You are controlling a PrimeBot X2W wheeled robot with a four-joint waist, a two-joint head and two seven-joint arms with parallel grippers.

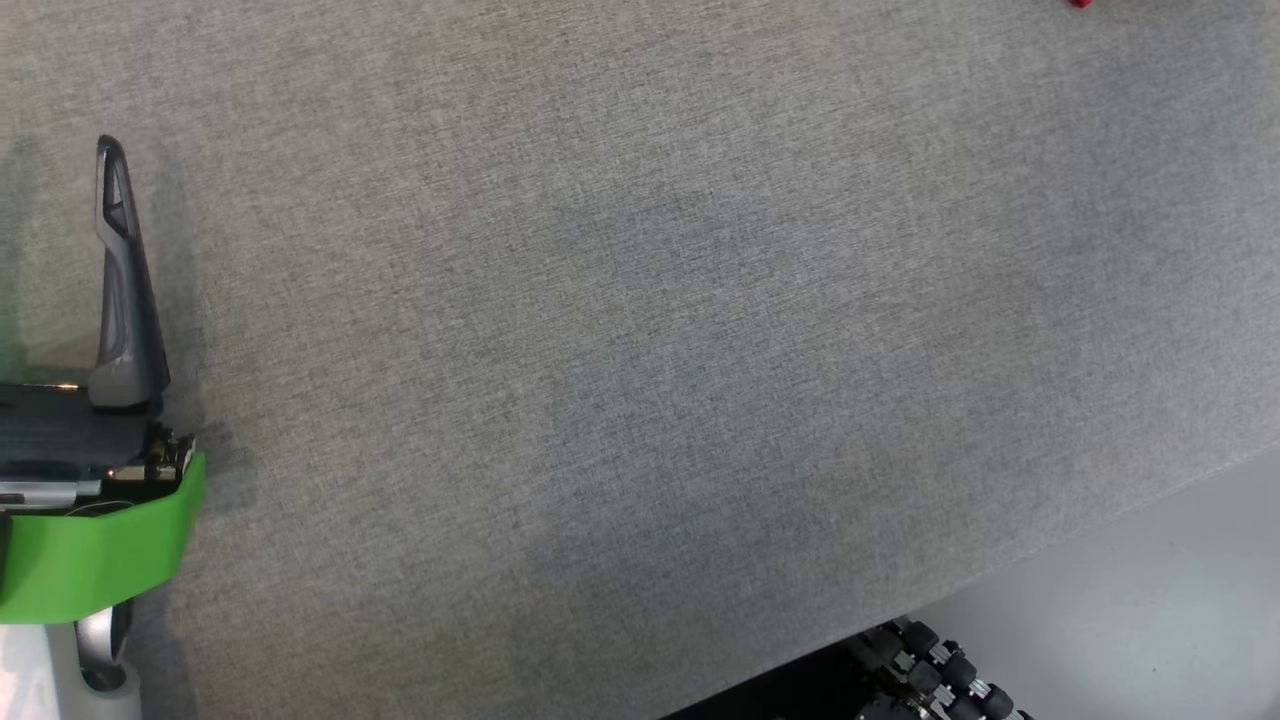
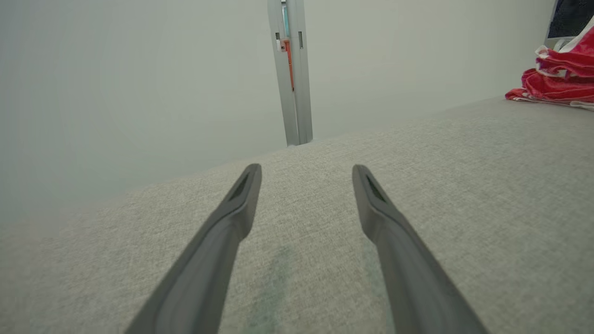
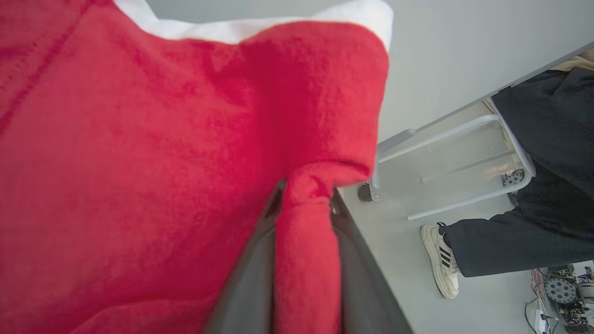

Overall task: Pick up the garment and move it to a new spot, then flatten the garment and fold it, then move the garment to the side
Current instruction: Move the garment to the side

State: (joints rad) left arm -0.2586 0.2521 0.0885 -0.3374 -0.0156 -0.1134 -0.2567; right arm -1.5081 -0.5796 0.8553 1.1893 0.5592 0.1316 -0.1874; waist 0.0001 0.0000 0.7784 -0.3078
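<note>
- We are logging the left gripper (image 2: 306, 174), two long dark fingers; it is standing wide apart and holding nothing, hovering just above the grey woven-fabric table surface (image 1: 640, 350); in the head view one of its fingers (image 1: 125, 290) is rising at the left edge above a bright green plastic wrist band (image 1: 100, 550).
- We are logging the right gripper (image 3: 306, 195); its jaws are pinching a narrow fold of the red fleece garment with white edging (image 3: 139, 162), cloth pressed between both fingers.
- We are placing the garment (image 2: 557, 79) at the far right of the left wrist view, bunched on the table surface well apart from the left gripper; a red scrap (image 1: 1080, 3) is showing at the top edge of the head view.
- We are noting a grey upright metal post (image 2: 292, 83) beyond the table's far edge.
- We are noting a person's white striped sneaker (image 3: 441, 260) and dark trouser leg (image 3: 510, 250) on the pale floor (image 1: 1150, 600), beside a white tubular frame (image 3: 464, 139).
</note>
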